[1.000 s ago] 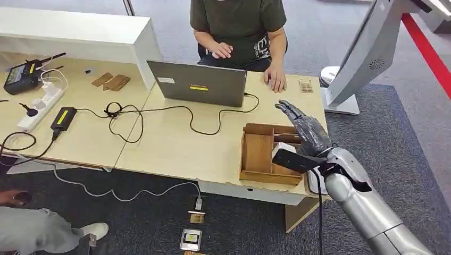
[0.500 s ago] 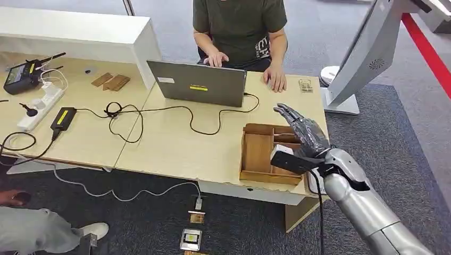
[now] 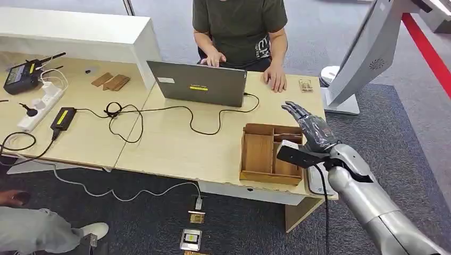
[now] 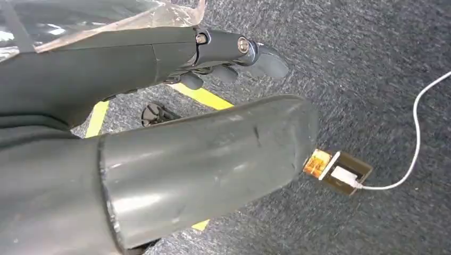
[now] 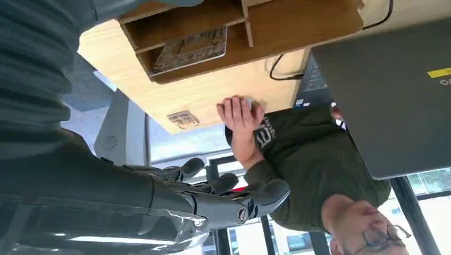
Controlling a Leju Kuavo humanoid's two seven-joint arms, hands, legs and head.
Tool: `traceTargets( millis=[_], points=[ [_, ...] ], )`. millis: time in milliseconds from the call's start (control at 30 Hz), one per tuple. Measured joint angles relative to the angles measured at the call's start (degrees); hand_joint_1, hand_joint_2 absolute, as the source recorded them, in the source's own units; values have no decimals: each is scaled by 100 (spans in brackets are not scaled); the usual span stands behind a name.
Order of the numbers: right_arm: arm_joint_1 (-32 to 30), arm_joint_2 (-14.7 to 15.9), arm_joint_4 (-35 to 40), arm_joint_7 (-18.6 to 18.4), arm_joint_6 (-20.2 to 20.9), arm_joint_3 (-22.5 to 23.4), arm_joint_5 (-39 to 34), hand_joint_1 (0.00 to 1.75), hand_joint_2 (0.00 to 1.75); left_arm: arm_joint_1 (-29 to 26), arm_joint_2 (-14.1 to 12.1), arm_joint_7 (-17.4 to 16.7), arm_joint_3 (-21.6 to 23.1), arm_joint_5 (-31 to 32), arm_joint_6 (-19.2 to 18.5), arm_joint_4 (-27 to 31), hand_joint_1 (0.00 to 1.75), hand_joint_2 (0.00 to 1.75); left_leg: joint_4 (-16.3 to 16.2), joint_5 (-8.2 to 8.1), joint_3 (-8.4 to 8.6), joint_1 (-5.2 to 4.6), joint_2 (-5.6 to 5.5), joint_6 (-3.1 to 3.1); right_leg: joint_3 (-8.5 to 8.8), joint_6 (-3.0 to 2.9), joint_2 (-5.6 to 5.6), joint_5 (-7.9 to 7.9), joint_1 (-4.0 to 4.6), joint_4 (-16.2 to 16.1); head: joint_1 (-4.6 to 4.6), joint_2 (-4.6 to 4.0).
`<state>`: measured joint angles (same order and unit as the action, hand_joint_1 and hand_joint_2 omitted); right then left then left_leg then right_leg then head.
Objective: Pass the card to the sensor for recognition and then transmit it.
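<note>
A patterned card lies flat in one compartment of the wooden divided tray near the table's front right corner. My right hand hovers above the tray's right side, fingers stretched out and apart, holding nothing. A white flat device lies at the table edge to the right of the tray, partly hidden under my right forearm. A small brown tag rests on the table beyond the tray, beside a person's hand. My left hand hangs over the dark carpet, empty, fingers loosely bent.
A person sits across the table typing on a grey laptop. Black cables and a power strip cover the table's left. A white kiosk stands at the right. A small device on a white cable lies on the floor.
My right hand has shifted to the right and slightly farther from me above the tray. The person's hand dropped onto the laptop keyboard.
</note>
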<state>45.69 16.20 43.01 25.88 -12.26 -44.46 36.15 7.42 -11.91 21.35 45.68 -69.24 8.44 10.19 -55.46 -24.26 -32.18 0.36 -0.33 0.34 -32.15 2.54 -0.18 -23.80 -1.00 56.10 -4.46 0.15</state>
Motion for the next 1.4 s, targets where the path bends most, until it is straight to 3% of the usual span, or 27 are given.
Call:
traceTargets(
  millis=[567, 1400],
  points=[
    [133, -264, -581, 90, 0, -127, -7, 0, 175, -2, 0, -42, 0, -72, 98, 0, 0, 0, 0, 0, 0, 0, 0, 0, 0, 0, 0, 0, 0, 0, 0, 0],
    [277, -382, -1062, 170, -20, -144, -37, 0, 175, -4, 0, -85, 0, -94, 149, 0, 0, 0, 0, 0, 0, 0, 0, 0, 0, 0, 0, 0, 0, 0, 0, 0]
  ],
)
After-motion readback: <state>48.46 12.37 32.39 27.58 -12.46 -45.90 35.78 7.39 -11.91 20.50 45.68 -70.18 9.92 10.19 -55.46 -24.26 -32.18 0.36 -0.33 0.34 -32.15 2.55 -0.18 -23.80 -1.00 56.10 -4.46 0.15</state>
